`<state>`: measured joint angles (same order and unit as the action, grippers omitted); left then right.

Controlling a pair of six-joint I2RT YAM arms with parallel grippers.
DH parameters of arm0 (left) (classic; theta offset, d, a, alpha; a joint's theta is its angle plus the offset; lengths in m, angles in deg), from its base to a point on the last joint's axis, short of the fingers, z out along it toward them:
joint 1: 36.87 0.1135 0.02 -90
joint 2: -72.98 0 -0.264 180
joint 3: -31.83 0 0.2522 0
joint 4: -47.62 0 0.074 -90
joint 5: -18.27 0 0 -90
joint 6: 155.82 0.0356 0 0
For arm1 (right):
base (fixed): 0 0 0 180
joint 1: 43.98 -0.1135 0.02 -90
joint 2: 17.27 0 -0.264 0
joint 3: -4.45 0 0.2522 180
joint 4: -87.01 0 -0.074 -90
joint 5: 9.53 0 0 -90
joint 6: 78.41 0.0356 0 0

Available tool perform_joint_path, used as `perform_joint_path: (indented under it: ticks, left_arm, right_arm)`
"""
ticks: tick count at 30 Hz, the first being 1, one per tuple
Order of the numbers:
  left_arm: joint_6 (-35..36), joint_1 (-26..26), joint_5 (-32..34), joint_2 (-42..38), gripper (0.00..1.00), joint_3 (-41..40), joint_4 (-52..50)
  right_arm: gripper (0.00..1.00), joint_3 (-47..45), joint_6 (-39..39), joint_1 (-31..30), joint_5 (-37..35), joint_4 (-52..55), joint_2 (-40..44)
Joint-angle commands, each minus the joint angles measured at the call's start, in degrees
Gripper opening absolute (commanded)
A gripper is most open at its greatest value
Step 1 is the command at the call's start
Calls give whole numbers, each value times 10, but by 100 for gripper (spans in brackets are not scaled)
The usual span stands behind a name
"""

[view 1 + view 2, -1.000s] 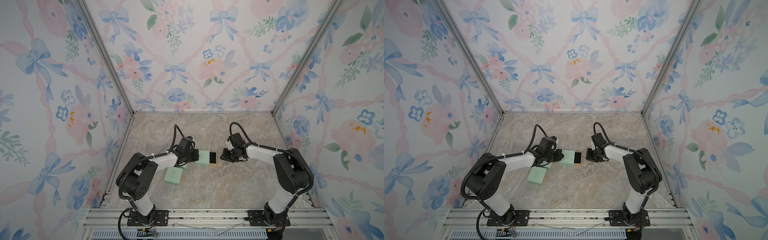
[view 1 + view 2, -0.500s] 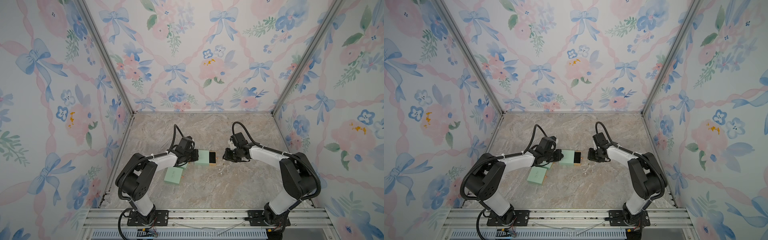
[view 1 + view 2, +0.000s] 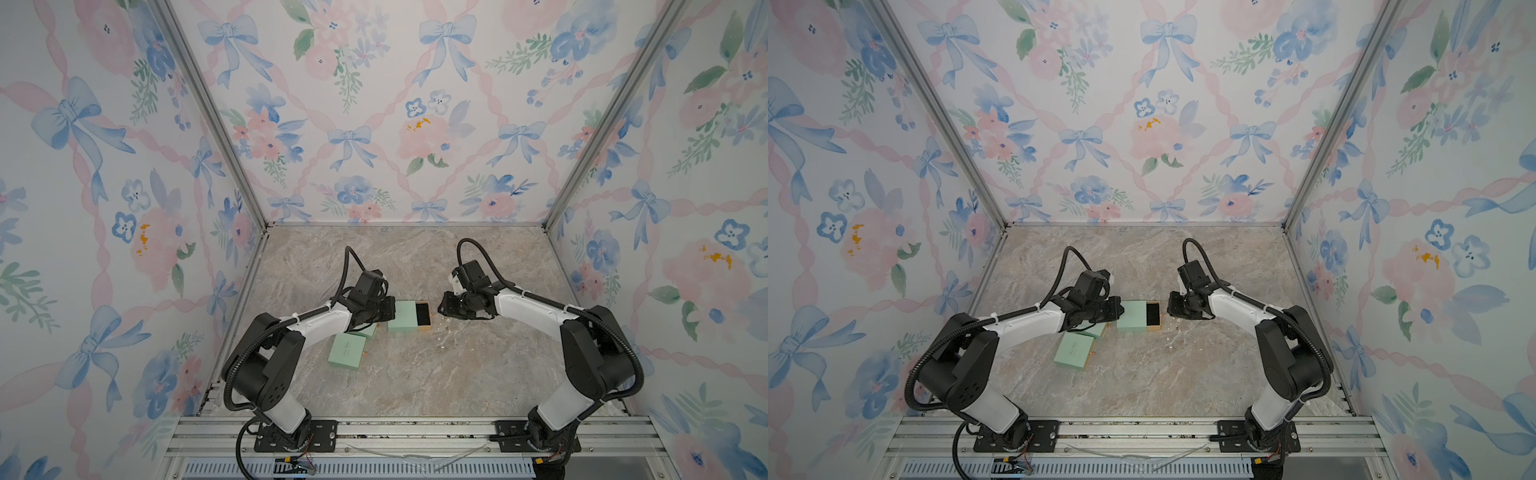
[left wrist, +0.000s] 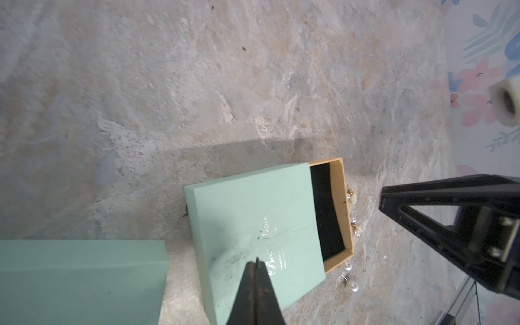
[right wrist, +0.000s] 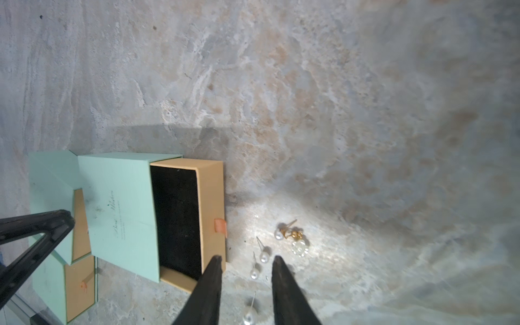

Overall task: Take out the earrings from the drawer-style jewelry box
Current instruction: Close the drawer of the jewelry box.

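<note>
Right wrist view tells you most of it. The drawer (image 5: 209, 197) is slid out of the mint box (image 5: 121, 213) and its black lining looks empty. The earrings (image 5: 264, 257) lie on the table (image 5: 309, 112) just beside the drawer's front: a few pearl studs plus a gold-and-clear one.

Your right gripper (image 5: 246, 258) hangs low over them, tips pointing down. Its fingers are a narrow gap apart and grip nothing, with a stud showing in the gap.

In the left wrist view your left gripper (image 4: 256, 263) is pinched fully closed with its tip on top of the box. I'd guess that's to pin it so it won't skid. Pressing or barely touching? Hard to tell from here.

In both top views the arms reach in from opposite sides with their forearms low.
</note>
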<state>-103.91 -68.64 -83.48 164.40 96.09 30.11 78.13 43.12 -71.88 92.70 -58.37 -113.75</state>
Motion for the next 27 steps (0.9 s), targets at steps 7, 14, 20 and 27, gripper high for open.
perform_joint_path:
  ticks: [7, 14, 20, 27]
  left_arm:
    - [8, 6, 46, -30, 0, -4, -44]
    - [5, 5, 59, -11, 0, -11, -54]
    - [5, 0, 61, 6, 0, -8, -54]
    - [3, -11, 93, 21, 0, 2, -74]
  right_arm:
    - [32, 48, -4, -15, 17, 20, -46]
    - [30, 64, -8, -22, 22, 27, -55]
    - [29, 67, -6, -28, 24, 24, -64]
    - [29, 73, -4, -33, 24, 23, -73]
